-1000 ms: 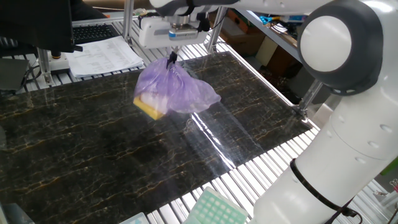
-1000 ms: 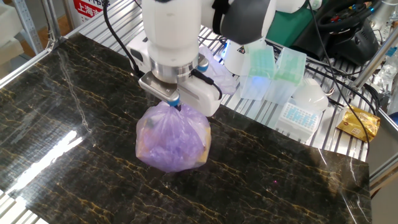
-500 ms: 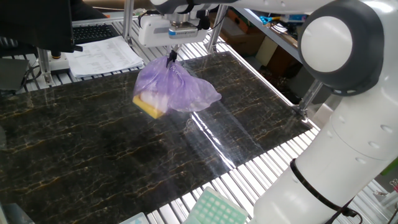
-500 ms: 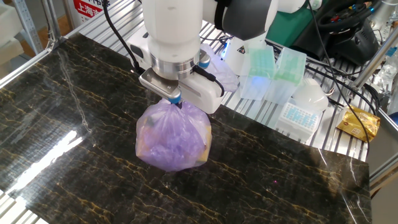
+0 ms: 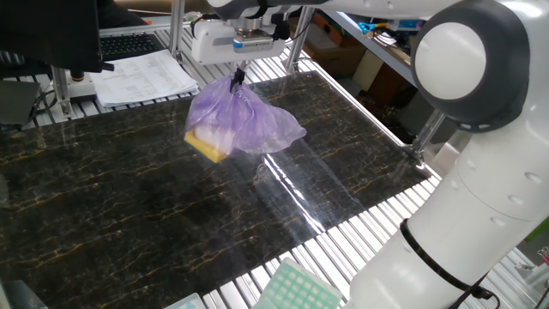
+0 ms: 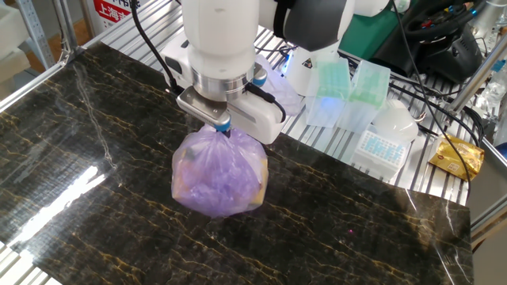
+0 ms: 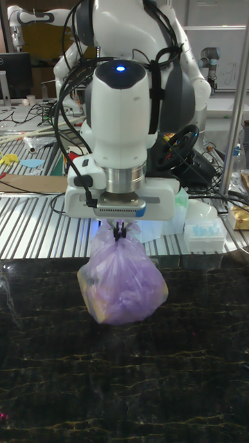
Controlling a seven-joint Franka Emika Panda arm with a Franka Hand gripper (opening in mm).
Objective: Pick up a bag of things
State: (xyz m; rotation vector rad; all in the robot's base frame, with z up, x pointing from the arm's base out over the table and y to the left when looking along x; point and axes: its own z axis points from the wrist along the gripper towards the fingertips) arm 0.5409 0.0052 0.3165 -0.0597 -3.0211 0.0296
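One fixed view, read from left to right: a stack of papers [image 5: 144, 77] lies on the slatted bench at the far left edge, then comes the dark marble tabletop [image 5: 103, 197], and over its far middle the bag [image 5: 236, 124] hangs from the gripper [image 5: 238, 79]. The fingers are pinched together on the bunched neck of the bag, with the purple plastic drawn up into a point between them. A yellow block shows through the bag's lower left corner. Further right the arm's big white joint fills the frame.

Compared with a second ago, the gripper sits slightly higher and the bag has come up with it; in the last half second little more has shifted. The bag looks clear of the tabletop or at most brushing it, though I cannot tell for certain. In the other fixed view the bag hangs rounded and full below the gripper, with boxes of pipette tips [image 6: 341, 91] on the bench to the right.

My judgement is that the grasp has held and the pick is nearly done; only a further lift remains.
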